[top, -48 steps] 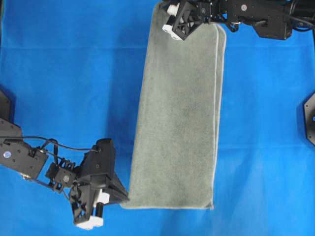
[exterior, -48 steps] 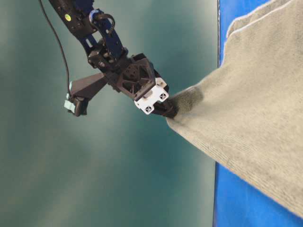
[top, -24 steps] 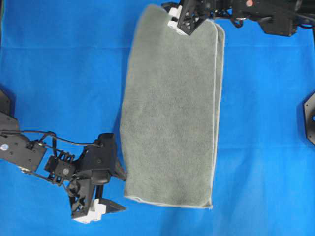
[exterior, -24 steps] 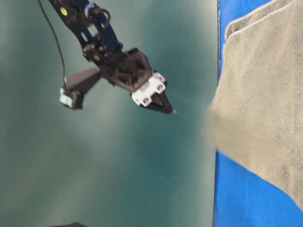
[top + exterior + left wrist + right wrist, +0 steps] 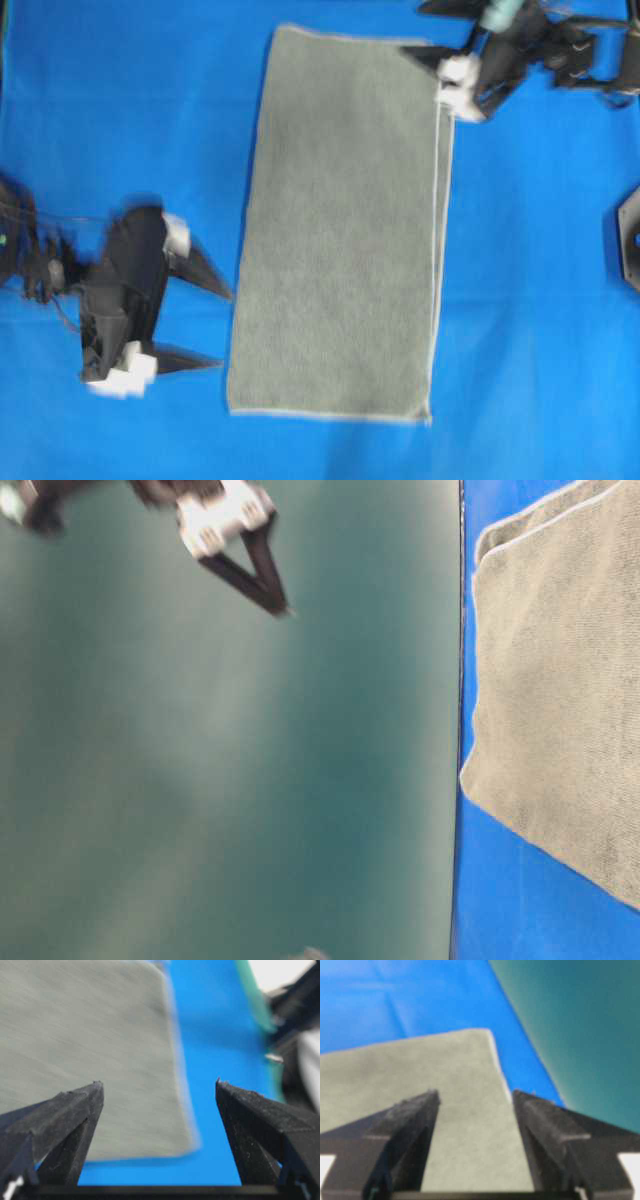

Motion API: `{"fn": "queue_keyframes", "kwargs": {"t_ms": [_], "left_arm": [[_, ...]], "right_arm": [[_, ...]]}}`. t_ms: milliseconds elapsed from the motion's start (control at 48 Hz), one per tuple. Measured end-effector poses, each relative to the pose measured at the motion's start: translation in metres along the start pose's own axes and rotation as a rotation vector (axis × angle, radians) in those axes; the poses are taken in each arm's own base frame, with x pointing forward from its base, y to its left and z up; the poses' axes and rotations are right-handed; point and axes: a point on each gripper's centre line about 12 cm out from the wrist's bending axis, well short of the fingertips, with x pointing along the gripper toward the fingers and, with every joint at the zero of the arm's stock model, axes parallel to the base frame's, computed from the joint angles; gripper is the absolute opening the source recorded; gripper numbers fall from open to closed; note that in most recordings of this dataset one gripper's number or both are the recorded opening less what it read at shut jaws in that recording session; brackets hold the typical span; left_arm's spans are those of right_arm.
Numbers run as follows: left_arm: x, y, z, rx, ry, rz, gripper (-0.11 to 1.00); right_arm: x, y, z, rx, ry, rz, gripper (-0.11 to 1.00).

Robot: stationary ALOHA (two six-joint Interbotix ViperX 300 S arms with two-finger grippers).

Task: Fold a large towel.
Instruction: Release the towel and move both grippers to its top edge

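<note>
The grey-green towel [image 5: 340, 220] lies flat on the blue cloth as a long folded rectangle, with a lower layer and pale hem showing along its right edge. My left gripper [image 5: 225, 328] hangs open to the left of the towel's near-left corner, holding nothing. The left wrist view shows that towel [image 5: 90, 1045] corner between the spread fingers [image 5: 75, 1110]. My right gripper [image 5: 411, 27] is open above the far-right corner. The right wrist view shows the towel [image 5: 460, 1070] below its empty jaws. The table-level view has the right gripper [image 5: 283, 606] high up, away from the towel [image 5: 560, 700].
Blue cloth [image 5: 120, 120] covers the table all round the towel. A black arm base [image 5: 630, 240] sits at the right edge. The table-level view shows the table's edge [image 5: 460, 630] against a plain teal wall [image 5: 250, 780].
The left gripper opened, let go of the towel's near-left corner and drew back to the left. The right gripper left the far corner and moved right. The towel settled flat.
</note>
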Motion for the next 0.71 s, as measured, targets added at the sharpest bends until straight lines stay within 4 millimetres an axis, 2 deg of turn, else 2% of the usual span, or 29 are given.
{"fn": "queue_keyframes", "kwargs": {"t_ms": [208, 354, 500, 708], "left_arm": [[-0.028, 0.074, 0.018, 0.052, -0.182, 0.212, 0.85], [-0.038, 0.103, 0.026, 0.043, -0.275, 0.305, 0.85], [-0.037, 0.124, 0.024, 0.025, -0.283, 0.365, 0.85], [-0.02, 0.177, 0.01, -0.054, -0.219, 0.481, 0.85]], "right_arm": [[-0.049, 0.004, -0.015, 0.087, -0.096, 0.035, 0.62], [-0.064, 0.006, -0.021, 0.124, -0.137, 0.056, 0.61], [-0.06, 0.004, -0.026, 0.13, -0.105, 0.039, 0.61], [-0.019, -0.018, -0.048, 0.157, 0.083, -0.069, 0.61]]}}
